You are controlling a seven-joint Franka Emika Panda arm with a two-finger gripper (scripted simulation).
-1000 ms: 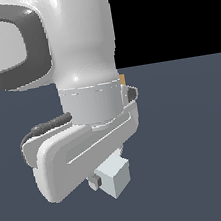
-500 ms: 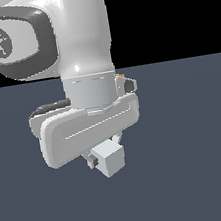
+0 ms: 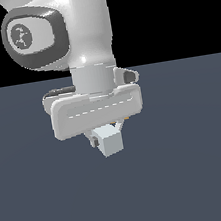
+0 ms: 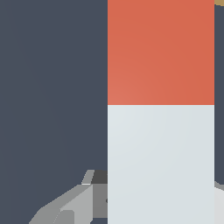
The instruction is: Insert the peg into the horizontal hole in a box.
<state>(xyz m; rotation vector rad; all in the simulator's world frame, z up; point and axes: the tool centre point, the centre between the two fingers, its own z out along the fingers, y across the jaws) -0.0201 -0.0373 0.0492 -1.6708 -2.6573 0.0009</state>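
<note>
- You are looking, in the exterior view, at the Panda arm (image 3: 77, 31) filling the upper left and centre, its wrist coming straight down over the dark grey-blue surface (image 3: 41, 204).
- You are seeing the hand (image 3: 106, 142) hanging below the wide white housing, with the white end of the peg (image 3: 110, 141) showing as a pale block between the fingers.
- You are seeing one dark finger (image 3: 93, 141) touching the peg on the exterior view's left; the other finger is mostly hidden behind the block.
- You are holding the peg pinched in the hand, lifted clear of the surface, its white end facing the exterior camera.
- You are getting only a sliver of tan-orange just behind the hand's housing on the exterior view's right; you cannot tell from that view whether it is the box or the peg's far end.
- In the wrist view, the peg (image 4: 160, 131) is filling much of the picture: the white part is lying nearest the hand and the red-orange part beyond it.
- You are seeing grey finger parts (image 4: 74, 205) pressed beside the white section.
- You are catching a small tan corner of the box (image 4: 219, 2) just past the red-orange end, at the picture's edge; its hole is not visible.
</note>
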